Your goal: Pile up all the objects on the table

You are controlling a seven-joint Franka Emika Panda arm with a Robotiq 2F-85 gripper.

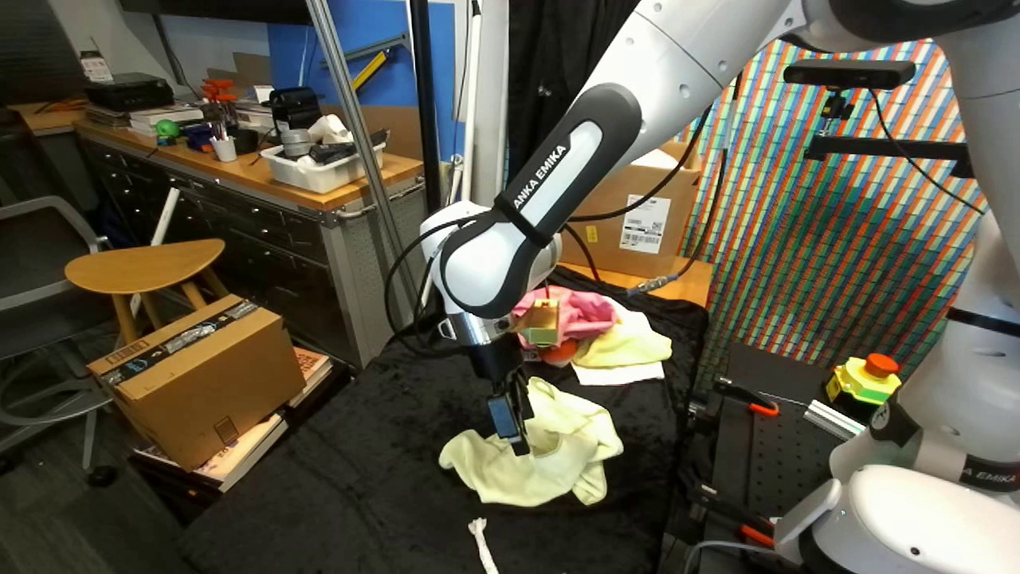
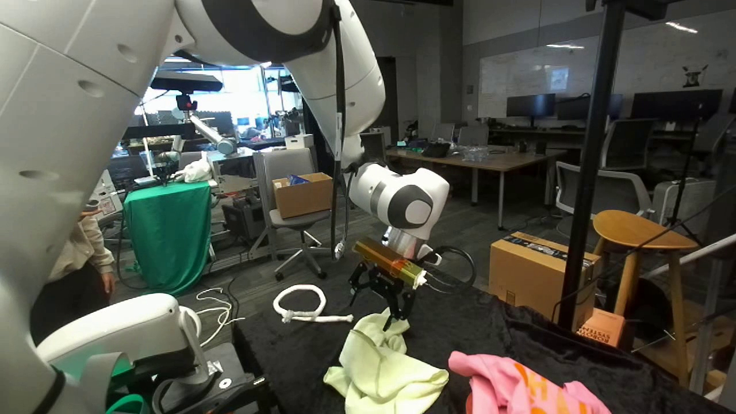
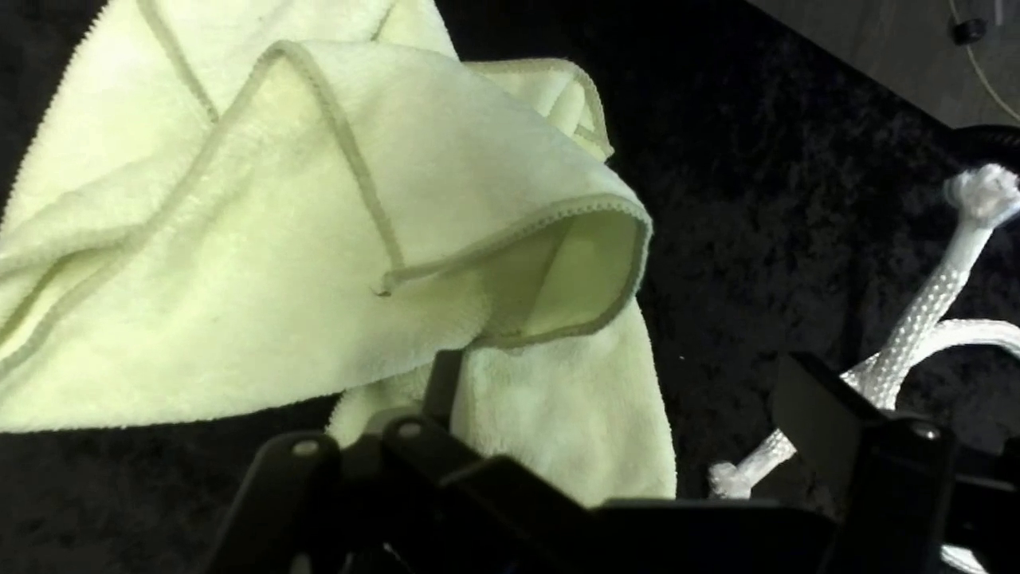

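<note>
Robot fingers (image 3: 814,414) spread wide near a crumpled pale yellow cloth (image 3: 263,319), black-draped worktop (image 1: 358,478) beneath, white rope (image 2: 328,318) to one side, pink cloth (image 2: 506,379) opposite.

Blue-white windows (image 2: 244,96) glare at upper left in an exterior view. The wrist view's soft pale-yellow cloth (image 3: 351,207) is brightly lit.

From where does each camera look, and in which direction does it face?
Exterior view: before the black table, looking over it toward the pink cloth and a workbench; arm and gripper show.
Exterior view: near the pink cloth, roughly opposite, facing a wooden desk; arm and gripper show.
Wrist view: behind the gripper's fingers, which show, looking down at the yellow cloth.
Both exterior views share arm, gripper, pink cloth, yellow cloth, black table, stool.
</note>
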